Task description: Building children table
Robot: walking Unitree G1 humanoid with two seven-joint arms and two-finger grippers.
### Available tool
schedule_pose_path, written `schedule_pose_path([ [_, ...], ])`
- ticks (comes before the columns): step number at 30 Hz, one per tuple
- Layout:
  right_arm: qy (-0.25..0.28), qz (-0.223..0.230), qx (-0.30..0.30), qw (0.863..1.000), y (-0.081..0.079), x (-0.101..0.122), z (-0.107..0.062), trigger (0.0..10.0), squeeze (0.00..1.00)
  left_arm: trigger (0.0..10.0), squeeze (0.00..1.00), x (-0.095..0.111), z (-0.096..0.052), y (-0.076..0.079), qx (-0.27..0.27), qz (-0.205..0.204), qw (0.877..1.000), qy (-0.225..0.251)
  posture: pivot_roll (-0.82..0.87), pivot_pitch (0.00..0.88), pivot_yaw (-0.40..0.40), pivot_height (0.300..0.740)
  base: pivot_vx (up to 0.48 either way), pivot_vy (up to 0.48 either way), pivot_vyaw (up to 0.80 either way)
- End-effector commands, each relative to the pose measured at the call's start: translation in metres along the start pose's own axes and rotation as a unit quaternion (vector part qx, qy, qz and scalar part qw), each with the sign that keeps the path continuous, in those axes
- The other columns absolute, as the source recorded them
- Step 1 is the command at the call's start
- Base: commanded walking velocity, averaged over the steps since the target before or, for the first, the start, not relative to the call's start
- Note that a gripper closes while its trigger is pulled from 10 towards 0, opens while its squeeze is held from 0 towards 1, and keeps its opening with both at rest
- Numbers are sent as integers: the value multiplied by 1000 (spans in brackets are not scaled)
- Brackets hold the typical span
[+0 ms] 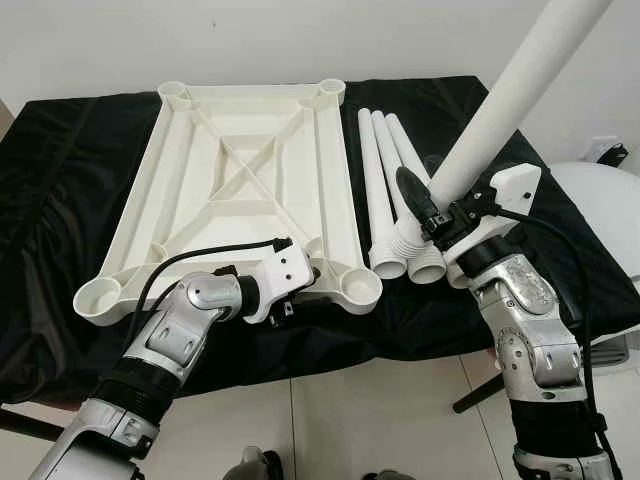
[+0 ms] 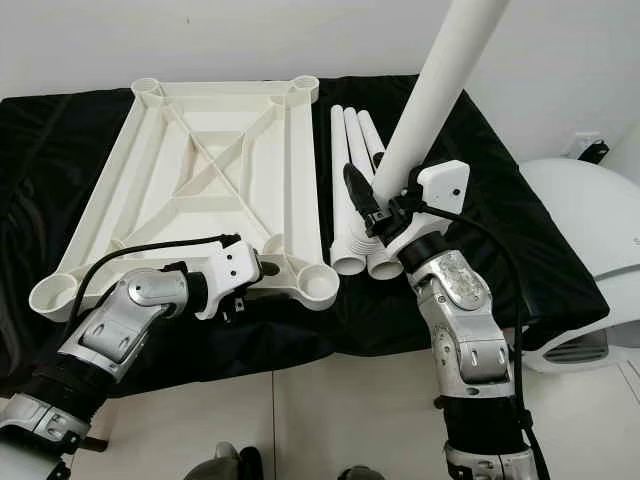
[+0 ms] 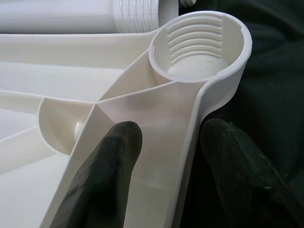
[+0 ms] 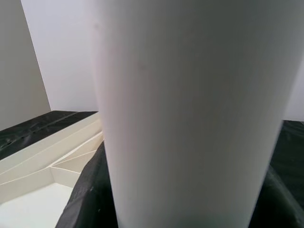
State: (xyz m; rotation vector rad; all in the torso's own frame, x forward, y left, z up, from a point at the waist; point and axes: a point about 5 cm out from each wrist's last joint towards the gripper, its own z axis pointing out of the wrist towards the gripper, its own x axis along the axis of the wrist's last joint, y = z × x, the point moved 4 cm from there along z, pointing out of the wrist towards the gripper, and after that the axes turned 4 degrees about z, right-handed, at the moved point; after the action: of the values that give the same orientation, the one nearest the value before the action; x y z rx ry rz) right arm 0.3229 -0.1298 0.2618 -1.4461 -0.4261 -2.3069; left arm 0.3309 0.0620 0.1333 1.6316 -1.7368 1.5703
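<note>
An upturned white tabletop (image 1: pixel 240 180) lies on a black cloth (image 1: pixel 60 180), its ribbed underside facing up and a round threaded socket (image 1: pixel 358 285) at each corner. The near edge of the top sits close to the cloth's front edge, where the fabric drops toward a pale tiled floor (image 1: pixel 380 420).

The left gripper (image 3: pixel 164 156) straddles the top's near rim just beside the near right socket — one black finger (image 3: pixel 107 175) inside the rim, the other outside it against the cloth, open around the thin wall.

The right gripper (image 1: pixel 425 205) is closed around a white leg (image 1: pixel 510 90), held off the cloth and tilted, its upper end running up and away to the robot's right past the frame's top. Its lower end hangs over the near ends of three more legs (image 1: pixel 385 190), which lie side by side on the cloth just right of the top, threaded ends toward the robot.

Right of the legs the cloth is bare out to its far right edge; beyond that stands a white rounded object (image 1: pixel 600 220). A pale wall (image 1: pixel 300 40) runs behind the table's far edge.
</note>
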Motion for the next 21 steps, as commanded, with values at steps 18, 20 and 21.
schedule_pose_path([
  [18,-1,4,3,1000,2,0,0,10000,0,0,0,-36,-1,30,-60,-23,996,-70,-32,137,38,740,0,0,0],
  [20,-1,4,4,1000,3,0,0,10000,0,4235,0,-36,-1,31,-62,-19,995,-72,-34,138,39,740,0,0,0],
  [21,-4,5,4,1000,3,0,1,10000,0,10000,0,-37,0,31,-64,-10,995,-78,-37,143,41,740,0,0,0],
])
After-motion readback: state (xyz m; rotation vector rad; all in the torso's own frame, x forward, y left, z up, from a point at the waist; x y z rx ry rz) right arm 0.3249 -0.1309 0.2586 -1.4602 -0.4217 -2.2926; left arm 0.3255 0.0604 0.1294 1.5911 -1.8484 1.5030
